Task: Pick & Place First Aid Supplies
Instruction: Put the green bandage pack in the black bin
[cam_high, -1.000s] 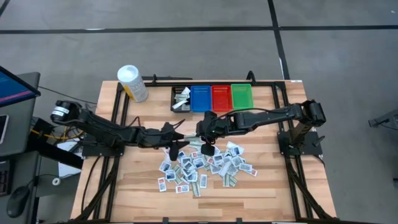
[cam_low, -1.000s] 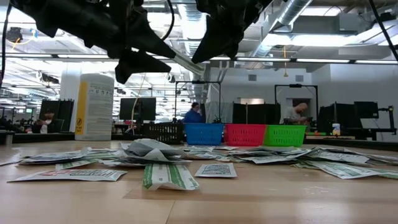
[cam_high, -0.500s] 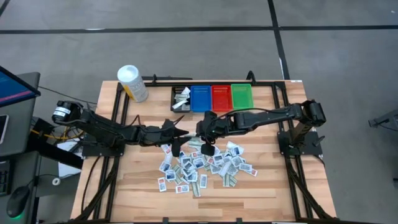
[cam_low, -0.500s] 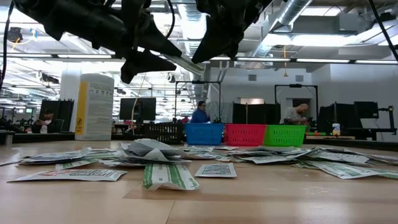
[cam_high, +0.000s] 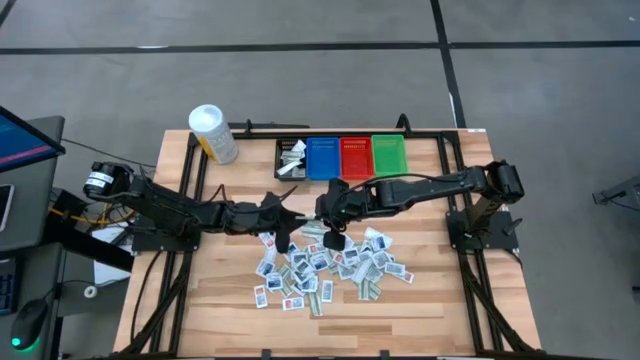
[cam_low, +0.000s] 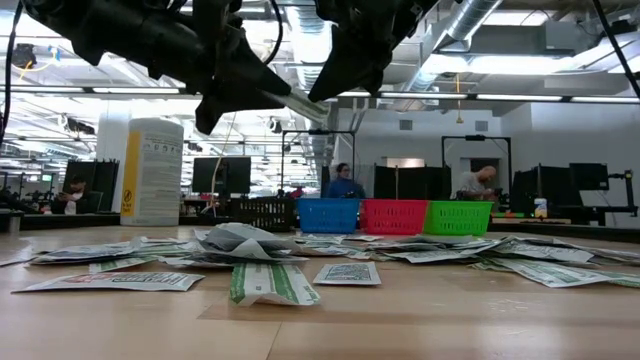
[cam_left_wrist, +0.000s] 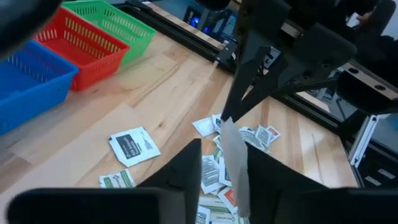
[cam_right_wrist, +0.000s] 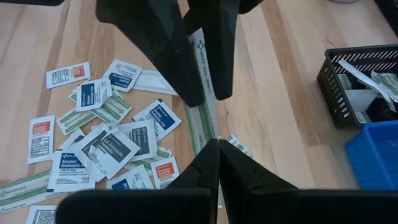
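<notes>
The first aid supplies (cam_high: 325, 268) lie in a loose pile on the wooden table, near its middle. Above the pile my right gripper (cam_right_wrist: 217, 144) is shut on one long white strip packet with green print (cam_right_wrist: 204, 68). My left gripper (cam_left_wrist: 224, 146) faces it from the table's left. It is open, its fingers closed in to a narrow gap with the strip's free end (cam_left_wrist: 235, 158) between them. Table still shows between one finger (cam_left_wrist: 189, 165) and the strip. In the low view both grippers hang well above the table, with the strip (cam_low: 305, 100) bridging them. My right gripper pinches one end of the strip packet (cam_right_wrist: 214, 134) between its two fingertips, slanting down from the table's right. The strip runs on from the fingers toward my left gripper, lifted clear of the pile. My left gripper has one finger (cam_left_wrist: 264, 177) right beside the strip; I cannot tell whether it touches.
Along the far edge stands a row of bins: black (cam_high: 292, 158) with some packets in it, blue (cam_high: 323, 157), red (cam_high: 355, 156) and green (cam_high: 388, 154). A white tub with a yellow label (cam_high: 213, 133) stands at the far left. Bare wood lies near the front edge.
My left gripper's fingers have closed in around the free end of the strip, from wide apart to a narrow gap. My right gripper and the strip have kept still. A person in the room behind has walked toward the right.
</notes>
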